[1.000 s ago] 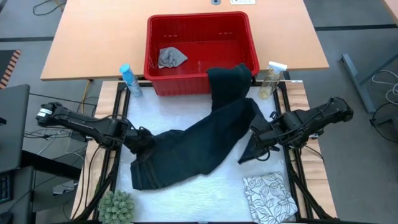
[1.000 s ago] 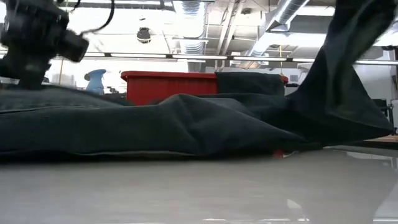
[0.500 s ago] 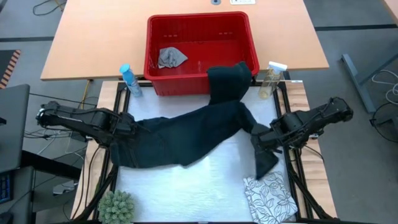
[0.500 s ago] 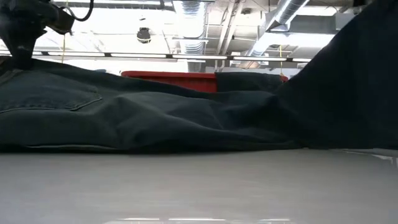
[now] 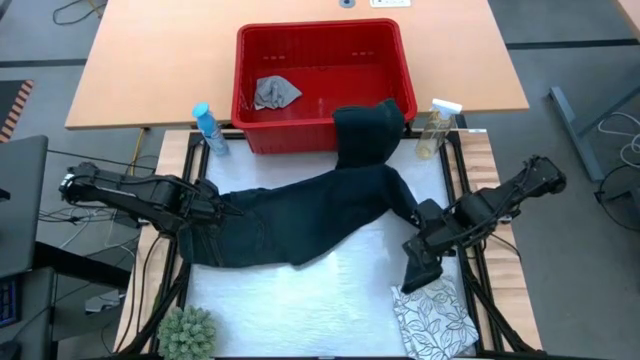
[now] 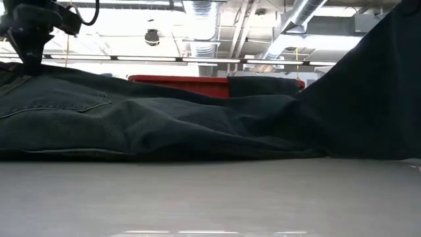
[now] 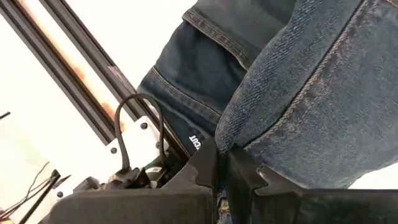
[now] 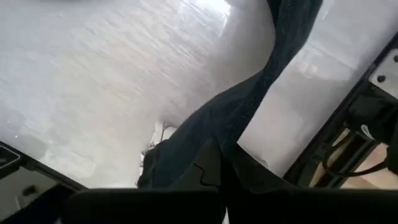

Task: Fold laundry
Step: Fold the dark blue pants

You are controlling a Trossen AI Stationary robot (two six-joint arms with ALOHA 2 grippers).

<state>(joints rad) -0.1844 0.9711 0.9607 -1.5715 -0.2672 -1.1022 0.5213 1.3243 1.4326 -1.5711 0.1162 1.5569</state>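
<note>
The dark denim jeans [image 5: 300, 225] lie stretched across the white mat, with one leg [image 5: 365, 135] draped over the red basket's front rim. My left gripper [image 5: 213, 210] is shut on the waist end near the table's left side. My right gripper [image 5: 428, 245] is shut on the other leg's end near the right side, and that leg rises to it in the low view [image 6: 381, 79]. A white leaf-print cloth [image 5: 435, 315] lies folded at the near right. A small grey cloth [image 5: 275, 92] rests inside the basket. My left gripper pinches a raised fold of denim [image 7: 235, 140] by the waistband between its two fingers, which come from above and slant down. The fold is lifted; the rest of the waist lies on the mat. My right gripper pinches the end part of a jeans leg [image 8: 219, 134] between its two fingers, pointing down from above. The leg's end [image 5: 415, 275] hangs below the fingers, and the leg runs drawn out toward the middle of the jeans.
The red basket [image 5: 250, 135] stands at the mat's far edge, with a blue spray bottle [image 5: 208, 128] to its left and a clear one [image 5: 435, 128] to its right. A small green plant [image 5: 188, 335] sits at the near left corner. Black frame rails [image 5: 190, 170] run along both sides.
My left gripper has risen, tipped steeply down and pulled the waist toward the table's left edge, then kept still. My right gripper has rolled and carried the leg's end toward the near edge. The bunched jeans are now drawn out long across the mat.
</note>
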